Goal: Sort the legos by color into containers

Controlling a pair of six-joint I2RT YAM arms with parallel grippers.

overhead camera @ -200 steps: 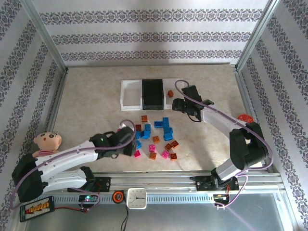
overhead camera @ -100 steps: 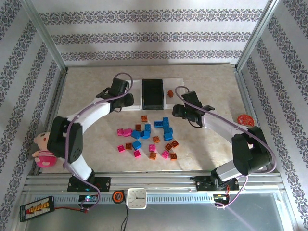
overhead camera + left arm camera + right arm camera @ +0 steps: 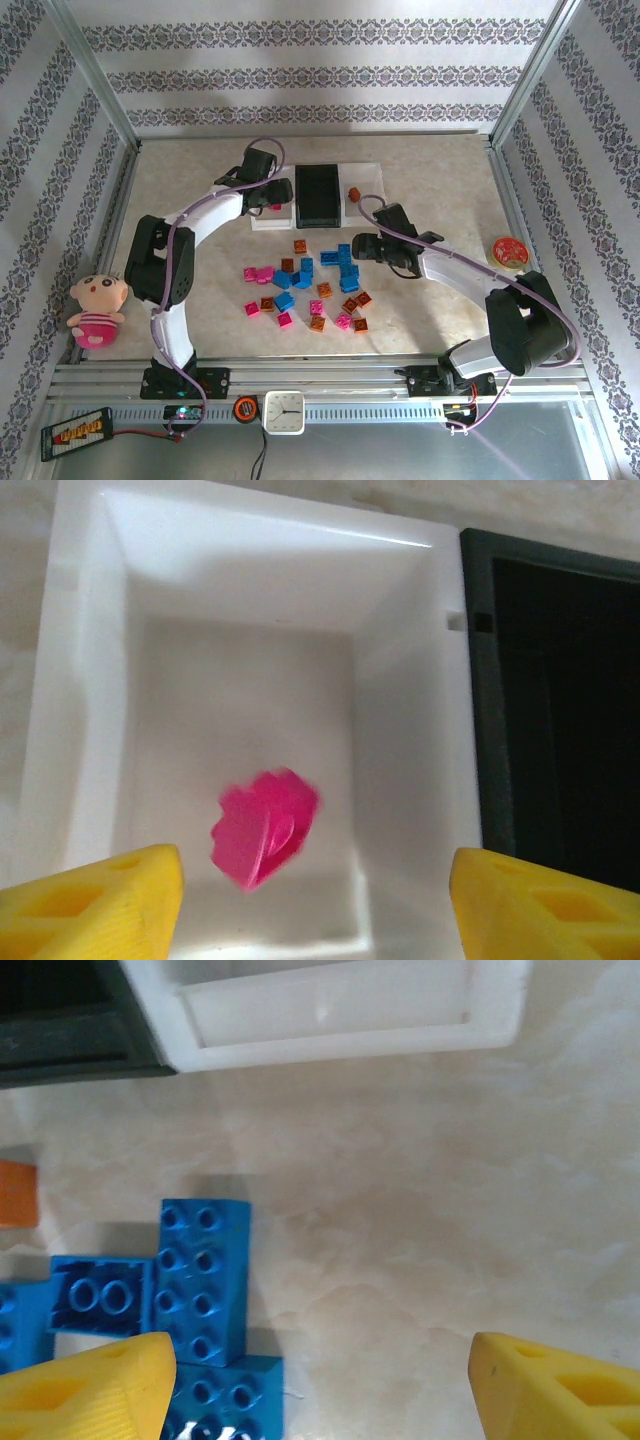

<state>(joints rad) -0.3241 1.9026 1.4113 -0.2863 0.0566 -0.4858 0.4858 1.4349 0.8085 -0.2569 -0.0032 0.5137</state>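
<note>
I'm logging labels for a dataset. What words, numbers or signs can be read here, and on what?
No text reads clearly.
Black pack at the near left corner: yellow lettering, too small to read.
White clock: dial marks too small to read.
Round red disc: markings blurred.

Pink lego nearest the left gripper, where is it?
In the left wrist view, the pink lego is inside the white bin, just left of the black bin.

A plush doll [image 3: 97, 305] is lying at the left edge of the counter [image 3: 190, 180], a red-orange disc [image 3: 509, 250] is sitting near its right edge, and a white clock [image 3: 284, 411] is resting on the front rail [image 3: 400, 412].
</note>
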